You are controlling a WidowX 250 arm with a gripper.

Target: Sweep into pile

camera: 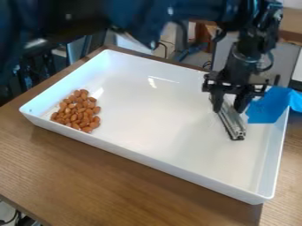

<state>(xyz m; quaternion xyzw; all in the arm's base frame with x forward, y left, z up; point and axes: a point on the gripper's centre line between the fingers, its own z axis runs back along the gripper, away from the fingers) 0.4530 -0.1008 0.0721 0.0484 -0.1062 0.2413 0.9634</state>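
Can see one loose pile of almonds (80, 110) in the white tray (147, 119), tucked into the corner at the left of the camera view. Looks mostly bunched together, with nuts touching and overlapping, plus a slightly ragged edge. Lies close to the near and left walls, well apart from the gripper (229, 108). Would put the gripper at the right part of the tray, pointing down, with fingers set narrow around a metal bar (231, 120). Slants down toward the near side, with a dark lower end close to the tray's floor; can't tell if touching. Comes in from the top edge with the black arm (242, 62), upper links running across the top of the view. Can also spot a blue sheet (266, 105) just beside the gripper, draped over the right wall of the tray and partly inside. Sits on a brown wooden tabletop (88, 176), turned at an angle to the camera. Can make out cables (10, 217) at the lower left corner, past the tabletop edge.
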